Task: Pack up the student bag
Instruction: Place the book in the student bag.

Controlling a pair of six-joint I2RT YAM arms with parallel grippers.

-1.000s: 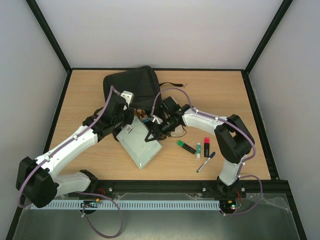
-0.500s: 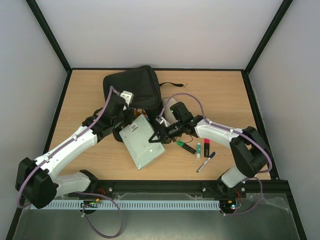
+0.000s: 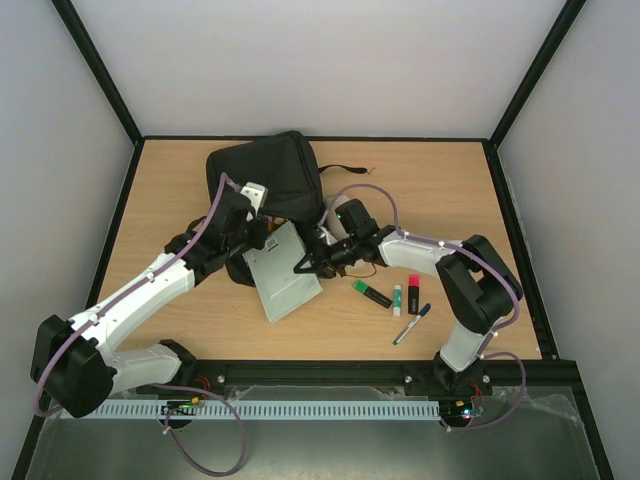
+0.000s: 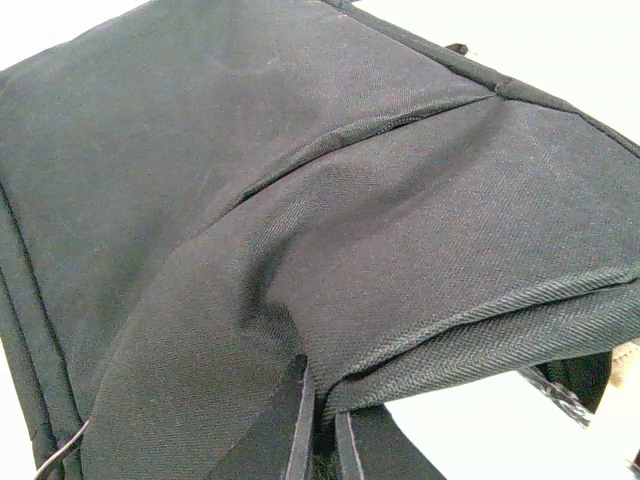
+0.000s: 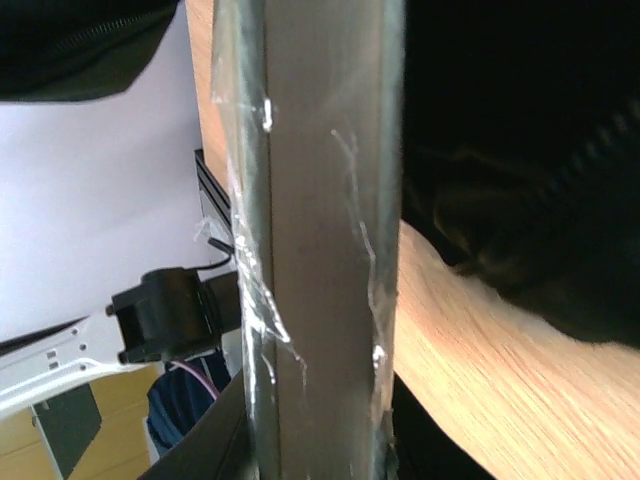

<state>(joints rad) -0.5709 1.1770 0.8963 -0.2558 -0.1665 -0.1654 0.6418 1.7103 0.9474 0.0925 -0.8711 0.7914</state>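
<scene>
The bag (image 3: 265,175) walls off my far middle, with the grey pad (image 3: 280,278) just before it. Markers (image 3: 372,294) and a pen (image 3: 411,324) clutter my near right; the table's (image 3: 445,185) far right lies open.

matt cloth student bag (image 4: 300,200), glossy film-wrapped slab (image 5: 320,250)

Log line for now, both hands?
left hand: shut on student bag fabric | right hand: shut on grey slab edge | status: grey slab not yet in student bag

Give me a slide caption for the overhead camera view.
Left fingers pinch the student bag as right fingers hold a grey wrapped slab beside it; pens lie nearby.
</scene>
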